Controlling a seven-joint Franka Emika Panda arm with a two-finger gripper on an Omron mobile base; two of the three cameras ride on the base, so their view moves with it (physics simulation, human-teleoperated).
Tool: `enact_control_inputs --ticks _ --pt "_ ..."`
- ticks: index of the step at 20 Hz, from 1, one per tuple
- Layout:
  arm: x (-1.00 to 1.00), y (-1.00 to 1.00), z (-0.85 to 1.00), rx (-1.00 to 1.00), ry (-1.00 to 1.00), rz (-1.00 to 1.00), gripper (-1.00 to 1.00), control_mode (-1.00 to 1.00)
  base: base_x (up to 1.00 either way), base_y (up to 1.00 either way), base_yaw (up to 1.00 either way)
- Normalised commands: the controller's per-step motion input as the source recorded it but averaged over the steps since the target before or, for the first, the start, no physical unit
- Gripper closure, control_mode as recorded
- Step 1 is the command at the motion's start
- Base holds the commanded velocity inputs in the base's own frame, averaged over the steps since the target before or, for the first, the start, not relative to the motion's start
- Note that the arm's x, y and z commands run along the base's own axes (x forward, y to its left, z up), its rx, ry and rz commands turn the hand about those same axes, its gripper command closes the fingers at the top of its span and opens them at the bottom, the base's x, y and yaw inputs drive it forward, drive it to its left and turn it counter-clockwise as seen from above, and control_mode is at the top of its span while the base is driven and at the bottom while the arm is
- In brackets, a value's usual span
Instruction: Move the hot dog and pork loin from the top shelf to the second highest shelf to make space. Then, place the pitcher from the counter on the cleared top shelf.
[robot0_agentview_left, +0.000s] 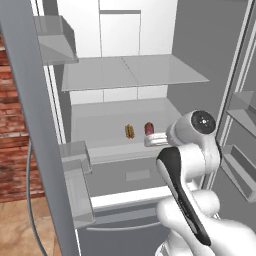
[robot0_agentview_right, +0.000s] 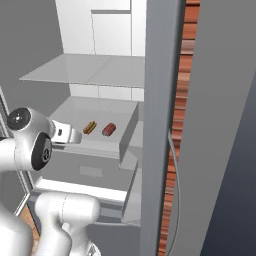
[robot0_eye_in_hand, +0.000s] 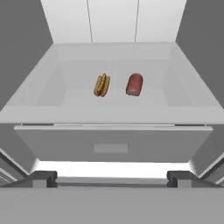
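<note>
Open refrigerator with the arm reaching toward its interior. The hot dog (robot0_eye_in_hand: 102, 85) and the pork loin (robot0_eye_in_hand: 134, 84) lie side by side, near each other but apart, on a white shelf (robot0_eye_in_hand: 65, 98); a higher glass shelf (robot0_agentview_left: 130, 72) stands bare above them. From these views the two foods appear already to rest on the lower of the two visible shelves, though whether this is the second highest shelf cannot be confirmed.

The gripper (robot0_eye_in_hand: 111, 179) has its jaws spread fully apart and holds nothing. It hangs outside the shelf's front lip, in front of the closed drawer (robot0_eye_in_hand: 111, 144) below it. Both foods lie ahead of the tool and deeper into the compartment; in the hand view the hot dog sits slightly left of the centre line and the pork loin slightly right. Each item's long axis runs roughly front to back, along the direction of approach.

Open room surrounds both foods on the shelf. The limiting edges are the shelf's front lip, the glass shelf overhead, and the door bins (robot0_agentview_left: 75, 165) at the side. The pitcher is not identified here.
</note>
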Motion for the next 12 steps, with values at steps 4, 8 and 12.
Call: enact_control_inputs --ticks 4,8,12 --pt "-0.72 -0.28 0.72 0.0 0.0 0.0 -1.0 -1.0 0.0 0.0 0.0" --pt "-0.5 -0.03 0.84 0.0 0.05 0.0 -1.0 -1.0 0.0 0.0 0.0" --pt "-0.32 0.0 0.44 -0.02 0.03 0.0 -1.0 -1.0 0.0 0.0 0.0"
